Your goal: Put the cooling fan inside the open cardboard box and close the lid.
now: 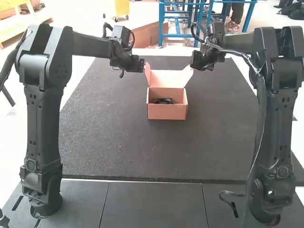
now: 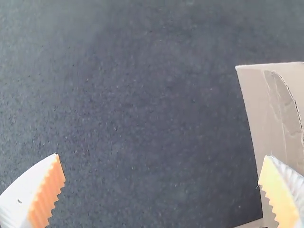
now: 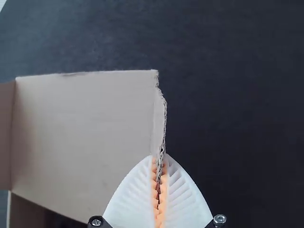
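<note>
1. Right gripper (image 3: 159,164) is shut tight on one side edge of the lid (image 3: 85,137). The cardboard edge sits between its two orange pads, and it holds nothing else.
2. Left gripper (image 1: 139,64) has its fingers spread wide and holds nothing. In its wrist view the other side edge of the lid comes just beside one finger, but I see no contact there.
3. The cardboard box (image 1: 166,110) stands on the dark mat (image 1: 95,123), in the middle between the two arms. A dark object lies inside it. This is most likely the cooling fan (image 1: 164,100), though in the high view it is too small to be sure of its shape.
4. The lid stands upright on the 12 o'clock side of the box, and its hinge line runs from 9 to 3 o'clock. Seen from the box centre, the left gripper is at about 11 o'clock and the right gripper at about 1 o'clock. Both are up at the lid's top corners.
5. I judge that the fan is already placed and only the closing remains. For this the lid must swing down toward 6 o'clock around the 9-to-3 hinge. The right gripper has the lid already, so it is the one ready to lead. The left would first need to meet its corner.
6. A pull from one corner alone may twist the lid, or drag the light box over the mat.
</note>
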